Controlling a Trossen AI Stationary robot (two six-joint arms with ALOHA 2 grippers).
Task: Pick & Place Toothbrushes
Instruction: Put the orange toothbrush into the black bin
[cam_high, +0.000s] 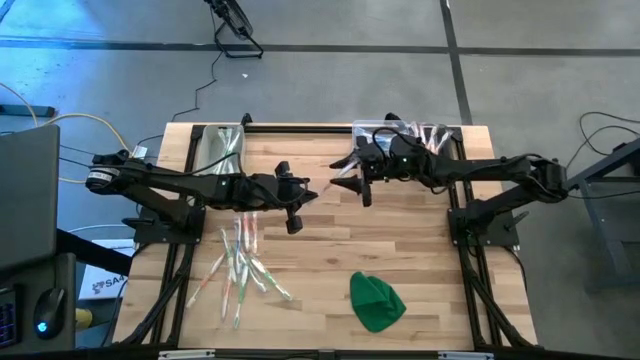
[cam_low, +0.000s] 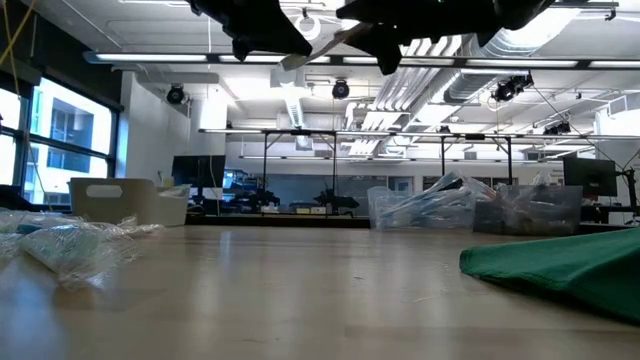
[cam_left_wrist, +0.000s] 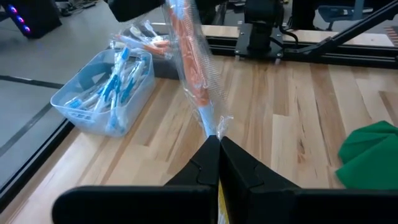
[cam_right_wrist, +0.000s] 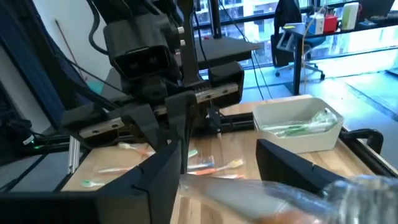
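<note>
Note the work surface: a pale wooden table (cam_high: 400, 250) on a dark frame, standing on a grey floor. In the low view the room behind is a wide hall with ceiling strip lights, ducts and windows on the left.

Check the containers from left to right. At the far left corner of the table an off-white bin (cam_high: 218, 148) holds wrapped toothbrushes with green accents. At the far right corner a clear bin (cam_left_wrist: 106, 93) holds blue-accented ones, and orange-accented ones lie heaped in the bin just to the right of it.

Locate the loose toothbrushes (cam_high: 243, 262): they lie scattered on the table in front of the left arm, left of centre. A green cloth lump (cam_high: 376, 300) rests near the front edge, right of centre and well apart from them.

Inspect the tools. The left gripper (cam_left_wrist: 217, 142) hangs over the middle of the table, its fingers pressed together on the tip of the clear wrapper of one orange toothbrush (cam_left_wrist: 193, 62), which runs away from it toward the right arm. The right gripper (cam_right_wrist: 217, 165) faces it from the right, near the far bins. Its fingers stand apart with the wrapped brush lying between them; you cannot tell from these views whether they touch the wrapper.
</note>
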